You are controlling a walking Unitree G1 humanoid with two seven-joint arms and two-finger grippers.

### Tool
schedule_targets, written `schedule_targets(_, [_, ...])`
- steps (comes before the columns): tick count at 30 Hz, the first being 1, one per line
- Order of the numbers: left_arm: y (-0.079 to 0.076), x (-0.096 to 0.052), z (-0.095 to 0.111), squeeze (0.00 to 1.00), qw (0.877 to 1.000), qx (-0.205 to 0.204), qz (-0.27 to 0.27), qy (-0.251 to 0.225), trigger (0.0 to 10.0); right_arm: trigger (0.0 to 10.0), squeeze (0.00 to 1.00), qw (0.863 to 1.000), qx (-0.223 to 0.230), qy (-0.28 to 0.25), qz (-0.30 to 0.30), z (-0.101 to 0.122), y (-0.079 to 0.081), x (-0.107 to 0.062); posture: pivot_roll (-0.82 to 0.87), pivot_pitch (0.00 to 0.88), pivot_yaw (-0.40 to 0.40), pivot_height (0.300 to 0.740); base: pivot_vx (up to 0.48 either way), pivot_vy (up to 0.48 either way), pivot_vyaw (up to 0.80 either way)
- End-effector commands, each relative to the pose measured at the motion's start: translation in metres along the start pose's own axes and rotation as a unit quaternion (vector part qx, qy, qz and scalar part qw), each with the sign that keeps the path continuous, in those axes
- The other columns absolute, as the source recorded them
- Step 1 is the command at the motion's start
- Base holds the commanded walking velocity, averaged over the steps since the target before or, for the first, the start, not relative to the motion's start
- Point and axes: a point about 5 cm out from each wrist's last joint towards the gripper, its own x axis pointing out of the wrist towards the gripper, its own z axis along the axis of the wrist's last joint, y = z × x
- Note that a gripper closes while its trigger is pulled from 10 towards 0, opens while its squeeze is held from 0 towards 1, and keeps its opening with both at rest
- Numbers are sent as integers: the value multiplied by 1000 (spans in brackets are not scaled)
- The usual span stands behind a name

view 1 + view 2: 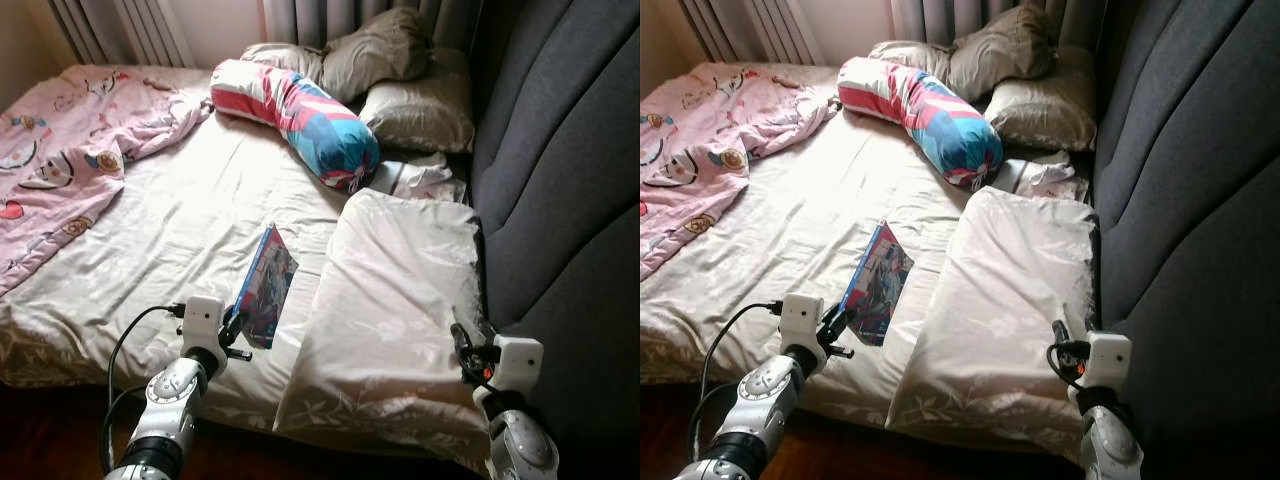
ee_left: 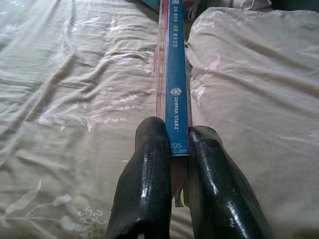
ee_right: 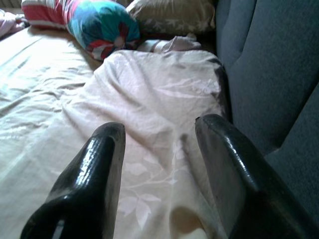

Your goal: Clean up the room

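Left claw (image 2: 172, 149) clamped on the near end of a thin blue-spined book (image 2: 174, 74), spine pinched between both fingers so the book stands tilted on edge, off the sheet, likely a lift to clear it away; book is held above the bed (image 1: 190, 220) just beside the big cream pillow (image 1: 400, 300); right claw (image 3: 159, 149) fingers apart, holding nothing, poised over that pillow near the grey headboard (image 1: 560, 180); further off, a striped bolster (image 1: 300, 110), two more pillows (image 1: 410, 100) and a pink blanket (image 1: 70, 150) still rumpled.

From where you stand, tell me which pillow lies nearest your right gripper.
The large pale pillow directly under the open right gripper, beside the headboard; the colourful bolster and grey pillows lie farther up.
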Motion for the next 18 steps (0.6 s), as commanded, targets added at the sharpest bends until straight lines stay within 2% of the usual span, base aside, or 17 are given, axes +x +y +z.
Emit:
schedule_targets(1, [0,2,5,0,1000,11,-5,-10,10000,10000,0,1000,0,-2,1,2,0,-1,-119,143,43,725,0,0,0])
schedule_targets(7, [-2,5,7,0,1000,12,-10,-11,10000,10000,0,1000,-5,-18,8,14,0,0,-122,168,39,690,0,0,0])
schedule_targets(15, [-1,9,12,0,1000,15,-10,-15,10000,10000,0,999,-8,-36,16,25,4,3,-125,191,36,690,0,0,0])
schedule_targets(18, [-2,10,13,0,1000,16,-10,-15,10000,10000,0,1000,-9,-19,20,26,6,6,-126,196,36,690,0,0,0])
